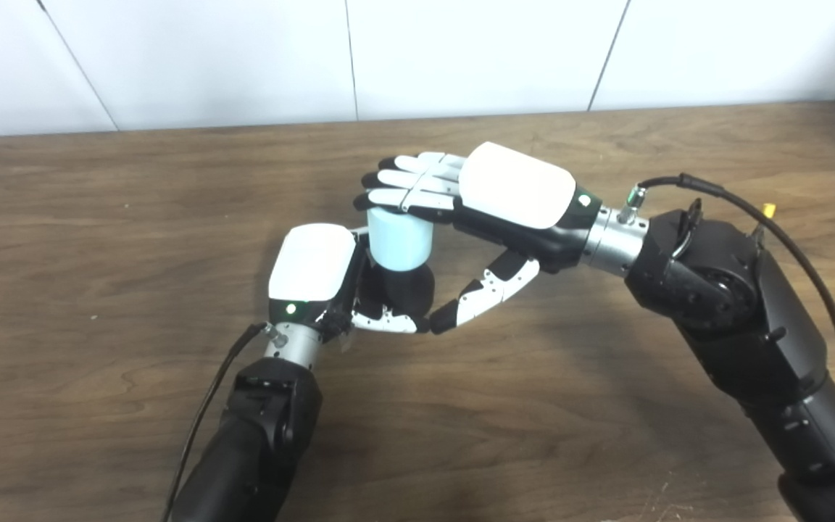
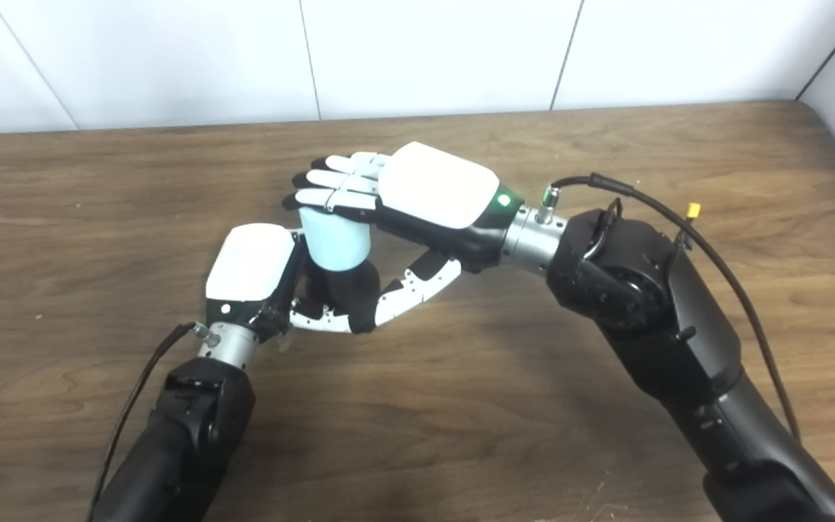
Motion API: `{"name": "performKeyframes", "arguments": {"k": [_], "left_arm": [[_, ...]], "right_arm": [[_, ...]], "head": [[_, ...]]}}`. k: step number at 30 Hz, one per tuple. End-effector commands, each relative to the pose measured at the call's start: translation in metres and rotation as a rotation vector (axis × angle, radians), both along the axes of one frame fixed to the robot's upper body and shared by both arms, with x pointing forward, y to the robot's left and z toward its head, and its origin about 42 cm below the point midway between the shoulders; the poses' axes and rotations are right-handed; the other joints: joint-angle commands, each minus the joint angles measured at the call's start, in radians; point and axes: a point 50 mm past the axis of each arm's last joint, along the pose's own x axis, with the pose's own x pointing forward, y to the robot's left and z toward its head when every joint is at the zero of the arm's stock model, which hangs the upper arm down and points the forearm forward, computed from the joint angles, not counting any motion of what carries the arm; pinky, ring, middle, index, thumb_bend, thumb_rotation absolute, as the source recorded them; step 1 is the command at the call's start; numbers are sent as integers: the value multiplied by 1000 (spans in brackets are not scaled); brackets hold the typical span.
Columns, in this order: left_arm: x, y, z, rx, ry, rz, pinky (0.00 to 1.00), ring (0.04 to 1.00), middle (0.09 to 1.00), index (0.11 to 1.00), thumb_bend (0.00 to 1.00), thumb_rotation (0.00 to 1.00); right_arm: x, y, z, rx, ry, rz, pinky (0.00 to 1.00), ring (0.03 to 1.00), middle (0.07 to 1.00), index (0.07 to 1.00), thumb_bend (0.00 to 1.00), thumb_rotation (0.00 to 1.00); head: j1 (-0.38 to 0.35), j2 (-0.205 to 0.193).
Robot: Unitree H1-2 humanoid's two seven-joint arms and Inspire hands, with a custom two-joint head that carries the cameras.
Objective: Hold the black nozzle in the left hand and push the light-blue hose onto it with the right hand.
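Two hands (image 1: pixel 314 270) (image 1: pixel 512 190), one hose (image 1: pixel 399 241), one nozzle (image 1: pixel 409 290).

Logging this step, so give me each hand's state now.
Left hand: shut on the black nozzle.
Right hand: fingers flat atop the light-blue hose, thumb apart; not gripping.

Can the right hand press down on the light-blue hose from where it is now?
Probably yes. The right hand has its fingers lying flat over the top of the light-blue hose, nothing between them. The left hand holds the black nozzle below.
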Motion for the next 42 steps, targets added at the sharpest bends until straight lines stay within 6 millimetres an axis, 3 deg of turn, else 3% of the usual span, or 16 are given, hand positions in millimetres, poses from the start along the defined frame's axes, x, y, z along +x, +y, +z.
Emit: {"name": "performKeyframes", "arguments": {"k": [1,19,30,42], "left_arm": [[-3,-7,1,-13,9,-30,511,493,447,492,526,0],[-2,-7,2,-7,10,-32,463,485,441,493,526,0],[-2,-8,3,-12,11,-32,490,503,441,495,525,0],[-2,-8,5,-4,12,-35,491,515,459,492,526,0]], "right_arm": [[1,-4,-2,-57,36,-21,937,942,934,894,613,931],[5,-4,-16,-92,117,-37,904,902,907,869,637,962],[1,-2,-25,-182,195,-49,905,907,913,869,688,1000],[-3,-6,-38,-195,152,-49,912,919,913,852,686,1000]], "head": [[0,1],[-1,8],[-2,8],[-4,15]]}}
